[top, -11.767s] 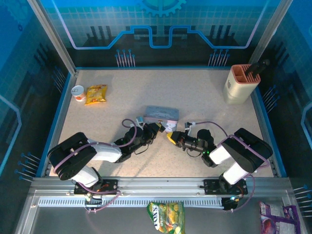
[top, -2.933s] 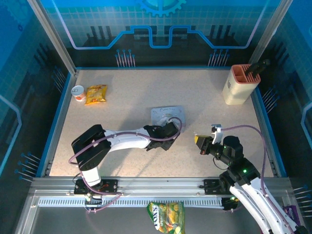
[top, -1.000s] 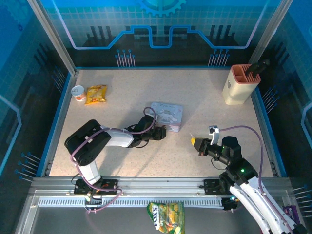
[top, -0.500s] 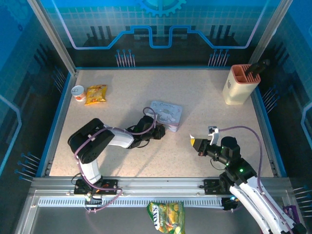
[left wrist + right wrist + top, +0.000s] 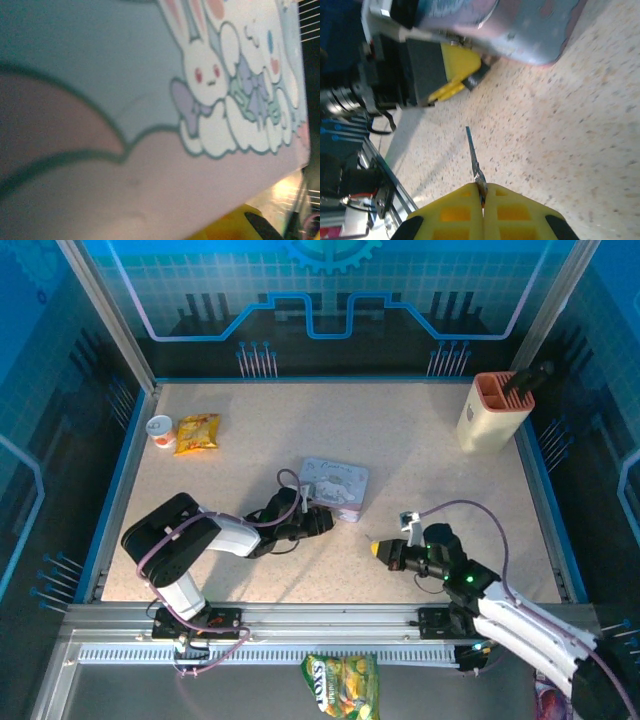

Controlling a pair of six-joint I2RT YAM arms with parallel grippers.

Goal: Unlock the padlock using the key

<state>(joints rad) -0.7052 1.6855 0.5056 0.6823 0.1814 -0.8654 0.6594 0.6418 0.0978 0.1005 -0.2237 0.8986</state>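
Starting on the left: my left claw (image 5: 318, 522) is jammed right up against the near edge of the tin (image 5: 338, 480). Its wrist camera is so close that I mostly get the bunny picture on the lid (image 5: 150, 75), with a bit of yellow finger (image 5: 235, 225) underneath. I honestly can't tell if that claw is spread or clamped on anything. I can't make out the padlock either; my guess is it's tucked in by the tin and that claw.

Over on the right, my right claw (image 5: 481, 187) hangs low over the table (image 5: 420, 450), a little apart from the tin. Its fingers are pressed together, pinching the key (image 5: 472, 150) by its back end, with the blade sticking out towards the left claw.

As for handling, the key looks thin, stiff, light and slick, so I'd expect it to twist in the pads if it goes in crooked. I'd hold it by the flat head. The padlock's body needs bracing too, since it's probably too light to stay put.
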